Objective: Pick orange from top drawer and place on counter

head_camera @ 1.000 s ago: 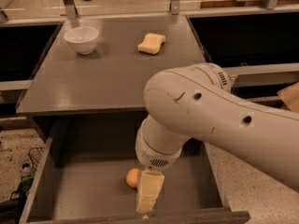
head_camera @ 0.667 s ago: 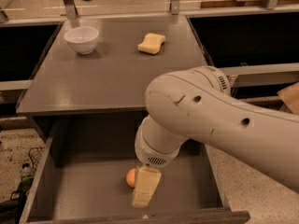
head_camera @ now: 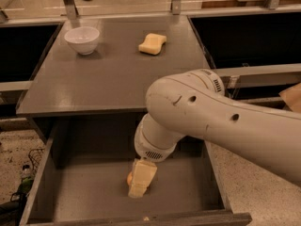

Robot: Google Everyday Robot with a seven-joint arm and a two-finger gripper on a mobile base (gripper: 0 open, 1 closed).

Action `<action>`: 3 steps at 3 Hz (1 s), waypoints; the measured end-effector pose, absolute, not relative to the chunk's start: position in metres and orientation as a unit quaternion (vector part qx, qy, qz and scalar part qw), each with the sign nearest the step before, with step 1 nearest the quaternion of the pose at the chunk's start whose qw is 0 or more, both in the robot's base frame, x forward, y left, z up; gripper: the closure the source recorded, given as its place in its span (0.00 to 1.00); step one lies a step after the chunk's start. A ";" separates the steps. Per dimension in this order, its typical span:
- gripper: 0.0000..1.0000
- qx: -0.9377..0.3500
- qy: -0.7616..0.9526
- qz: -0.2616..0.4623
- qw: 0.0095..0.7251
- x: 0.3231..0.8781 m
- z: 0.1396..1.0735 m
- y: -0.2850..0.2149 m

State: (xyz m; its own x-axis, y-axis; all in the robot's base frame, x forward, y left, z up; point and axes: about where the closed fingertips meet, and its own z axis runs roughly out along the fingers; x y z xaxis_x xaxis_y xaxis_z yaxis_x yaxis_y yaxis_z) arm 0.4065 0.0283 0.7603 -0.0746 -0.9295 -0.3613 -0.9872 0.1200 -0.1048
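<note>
1. top drawer (head_camera: 89, 197) is pulled wide open at the bottom of the view. dark grey box w/ plain flat floor & sides. all places below are rel. to it.
2. gripper (head_camera: 137, 187) is down inside the drawer, approx. mid-floor & a bit toward the front edge. pale cream colour, pointing down, tip leaning slightly to the drawer's left wall.
3. orange (head_camera: 128, 178) lies on the drawer floor, right against the gripper on the left-wall side. only a thin sliver shows, the rest is hidden behind the gripper.
4. grip state: can't tell. the gripper covers most of the orange, so whether it's spread, pressed together or pinching the fruit isn't visible.
5. arm (head_camera: 221, 121): thick & white, comes in from beyond the drawer's right wall, arches over the back-right part of the drawer & drops to the wrist above the gripper.
6. counter (head_camera: 108, 79) sits directly above & behind the drawer. flat dark grey top.
7. white bowl (head_camera: 82, 39) stands upright on the counter, far behind the drawer, toward its left side.
8. pale yellow sponge (head_camera: 152, 43) lies on the counter, far behind the drawer, approx. in line w/ its middle & well apart from the bowl.
9. speckled floor (head_camera: 14, 149) shows outside the drawer's left wall.
</note>
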 end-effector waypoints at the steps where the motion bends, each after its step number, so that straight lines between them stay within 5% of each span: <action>1: 0.00 -0.653 0.732 0.082 0.177 0.404 0.760 0.029; 3: 0.00 -0.646 0.733 0.101 0.188 0.399 0.748 0.040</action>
State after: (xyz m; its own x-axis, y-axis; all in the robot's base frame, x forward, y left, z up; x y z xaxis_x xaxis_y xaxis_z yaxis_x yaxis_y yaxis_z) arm 0.3986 0.0401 0.7475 -0.0955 -0.9086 -0.4066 -0.9848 0.1457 -0.0942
